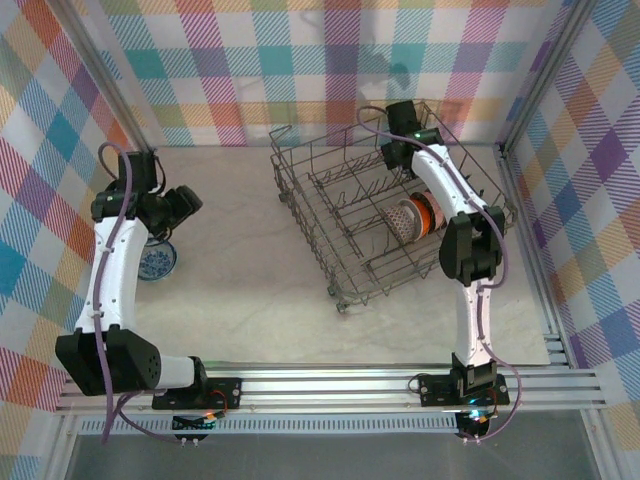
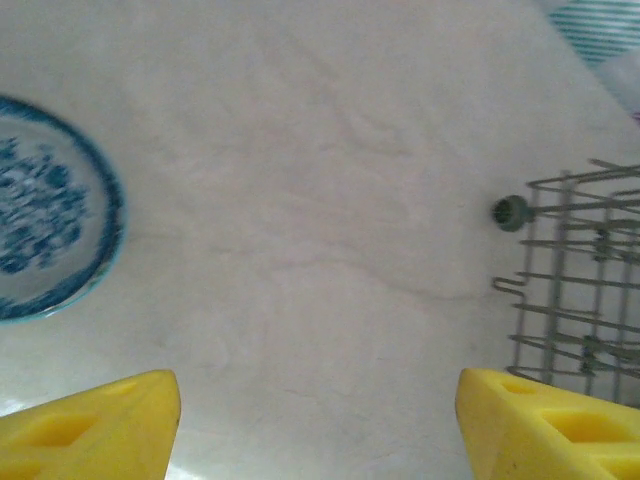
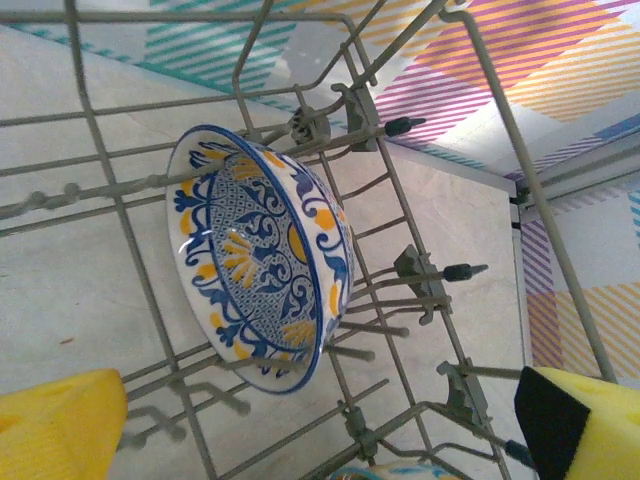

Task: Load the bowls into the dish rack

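Left tool (image 2: 318, 425): open. Its yellow fingers are spread wide with only bare counter (image 2: 330, 200) between them, so you hold nothing.
Right tool (image 3: 320, 420): open as well. Its fingers sit far apart in the lower corners of the right wrist view and touch nothing.
Blue bowl (image 2: 45, 210): mouth up on the counter at the left edge of the left wrist view. It lies out beyond the left finger, not in the gap. In the top view it sits just below your left tool, toward the lower left of the frame.
Blue-and-yellow bowl (image 3: 262, 255): stands on edge among the tines of the dish rack (image 3: 480, 90), clear of the right tool.
Other bowls: a grey bowl (image 1: 407, 218) and an orange bowl (image 1: 430, 210) stand on edge in the rack, right of centre in the top view.
Nearer arm: the left, by far. The right arm is over the rack, well apart from the blue bowl.
What the next move likely turns on: the bowl is round, so no axis matters. You probably need to shift the left tool sideways until the rim falls between the fingers.
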Controlling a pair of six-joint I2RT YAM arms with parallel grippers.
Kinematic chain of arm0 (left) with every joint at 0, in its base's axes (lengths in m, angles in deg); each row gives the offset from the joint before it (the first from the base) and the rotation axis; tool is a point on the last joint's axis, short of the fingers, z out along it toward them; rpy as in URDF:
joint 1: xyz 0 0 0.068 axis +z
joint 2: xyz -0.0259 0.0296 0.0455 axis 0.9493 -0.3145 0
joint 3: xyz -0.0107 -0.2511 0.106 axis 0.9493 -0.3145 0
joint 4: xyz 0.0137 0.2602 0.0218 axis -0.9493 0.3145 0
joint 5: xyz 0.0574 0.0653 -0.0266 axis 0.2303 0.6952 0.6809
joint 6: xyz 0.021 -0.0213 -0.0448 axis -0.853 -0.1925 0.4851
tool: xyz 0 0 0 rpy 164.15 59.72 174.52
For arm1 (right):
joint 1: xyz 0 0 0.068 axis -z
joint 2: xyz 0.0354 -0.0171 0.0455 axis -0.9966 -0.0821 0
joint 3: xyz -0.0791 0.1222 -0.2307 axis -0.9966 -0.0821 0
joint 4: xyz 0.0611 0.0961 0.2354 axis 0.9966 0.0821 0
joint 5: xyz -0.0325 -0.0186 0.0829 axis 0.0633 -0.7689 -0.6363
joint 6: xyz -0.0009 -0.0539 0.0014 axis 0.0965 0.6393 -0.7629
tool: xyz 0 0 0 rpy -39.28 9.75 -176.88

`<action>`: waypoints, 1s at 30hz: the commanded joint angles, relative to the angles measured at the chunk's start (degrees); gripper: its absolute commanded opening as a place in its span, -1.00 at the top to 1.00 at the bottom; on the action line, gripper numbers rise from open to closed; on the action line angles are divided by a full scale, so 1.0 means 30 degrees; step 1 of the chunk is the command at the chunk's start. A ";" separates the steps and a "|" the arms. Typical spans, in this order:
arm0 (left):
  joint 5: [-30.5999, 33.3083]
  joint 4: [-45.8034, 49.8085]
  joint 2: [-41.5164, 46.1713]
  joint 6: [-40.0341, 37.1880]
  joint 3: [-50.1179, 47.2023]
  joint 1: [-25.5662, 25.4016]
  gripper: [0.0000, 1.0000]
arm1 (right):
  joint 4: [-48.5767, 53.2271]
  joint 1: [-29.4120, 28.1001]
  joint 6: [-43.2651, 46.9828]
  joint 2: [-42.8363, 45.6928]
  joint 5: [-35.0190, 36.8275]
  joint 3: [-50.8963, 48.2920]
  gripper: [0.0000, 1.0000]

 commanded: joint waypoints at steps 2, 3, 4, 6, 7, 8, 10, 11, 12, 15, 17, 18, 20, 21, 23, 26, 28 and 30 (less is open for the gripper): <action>-0.0387 0.1787 -0.0308 -0.0217 -0.0788 0.1803 -0.46 | 0.0338 0.0044 -0.1019 0.1943 -0.1295 -0.0850 -0.99; -0.0481 0.1690 -0.0456 -0.0120 -0.0980 0.2134 -0.46 | 0.0429 0.0054 -0.1098 0.2184 -0.1334 -0.1023 -1.00; -0.0766 0.1474 -0.0679 0.0011 -0.1186 0.2557 -0.46 | 0.0401 0.0037 -0.1100 0.2526 -0.1495 -0.1432 -1.00; -0.1313 0.1296 -0.1287 0.0382 -0.1281 0.3190 -0.46 | 0.0275 0.0040 -0.1733 0.3306 -0.1905 -0.2415 -0.99; -0.1573 0.1285 -0.1651 0.0606 -0.1217 0.3530 -0.46 | 0.0124 0.0056 -0.1979 0.3859 -0.2090 -0.3067 -1.00; -0.1664 0.1310 -0.2114 0.0793 -0.1106 0.3711 -0.46 | -0.0123 0.0040 -0.2142 0.4416 -0.2385 -0.3790 -1.00; -0.1737 0.1240 -0.2867 0.1183 -0.0966 0.4024 -0.47 | -0.0620 0.0040 -0.2223 0.5396 -0.3063 -0.5135 -1.00; -0.1768 0.1147 -0.3304 0.1359 -0.0898 0.4202 -0.47 | -0.0898 0.0040 -0.2142 0.5787 -0.3233 -0.5720 -1.00; -0.1830 0.1037 -0.3641 0.1445 -0.0800 0.4266 -0.47 | -0.0951 0.0026 -0.2047 0.6099 -0.3299 -0.6059 -1.00; -0.1441 0.0904 -0.4922 0.1486 -0.0358 0.4429 -0.45 | -0.0997 0.0051 -0.1703 0.6705 -0.3322 -0.6471 -0.98; -0.1036 0.0845 -0.5859 0.1234 -0.0032 0.4566 -0.41 | -0.0994 0.0040 -0.1461 0.6957 -0.3517 -0.6388 -0.97; -0.0971 0.0709 -0.6219 0.1115 0.0084 0.4644 -0.40 | -0.0972 0.0040 -0.1396 0.7022 -0.3633 -0.6351 -0.97; -0.0782 0.0487 -0.7005 0.0777 0.0393 0.4820 -0.38 | -0.1017 0.0054 -0.1397 0.7172 -0.3885 -0.6143 -0.97; -0.0629 0.0455 -0.7349 0.0725 0.0595 0.4903 -0.36 | -0.1063 0.0040 -0.0713 0.7212 -0.3919 -0.6095 -0.97; -0.0679 0.0358 -0.8166 0.0668 0.0939 0.5052 -0.34 | -0.1183 0.0040 -0.0492 0.7239 -0.3965 -0.5924 -0.96; -0.0787 0.0275 -0.9025 0.0693 0.1384 0.5040 -0.29 | -0.1013 0.0057 -0.0334 0.6980 -0.4042 -0.5448 -0.96; -0.0768 -0.0054 -0.9223 0.0733 0.1363 0.5032 -0.27 | -0.0927 0.0096 -0.0308 0.6731 -0.4120 -0.5251 -0.95; -0.0722 -0.0040 -0.9500 0.0626 0.1635 0.5055 -0.23 | -0.0637 0.0066 -0.0392 0.6477 -0.4296 -0.4929 -0.95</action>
